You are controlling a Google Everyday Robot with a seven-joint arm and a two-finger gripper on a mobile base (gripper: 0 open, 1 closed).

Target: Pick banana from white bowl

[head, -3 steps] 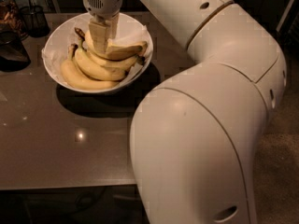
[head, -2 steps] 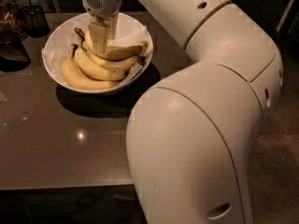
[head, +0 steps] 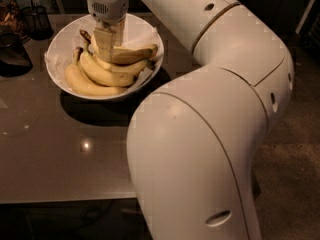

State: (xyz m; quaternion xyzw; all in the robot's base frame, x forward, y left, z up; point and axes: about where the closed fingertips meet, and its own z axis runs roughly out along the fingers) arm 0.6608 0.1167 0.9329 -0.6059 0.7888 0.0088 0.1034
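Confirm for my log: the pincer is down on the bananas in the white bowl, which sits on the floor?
No: the camera view shows the white bowl on the table, not the floor. The pincer is down on the bananas in it.

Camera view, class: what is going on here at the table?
The robot arm reaches over the table, and its gripper is down inside the white bowl, right at the topmost banana of the pile. The other bananas lie beneath it in the bowl. No banana is clear of the bowl yet.
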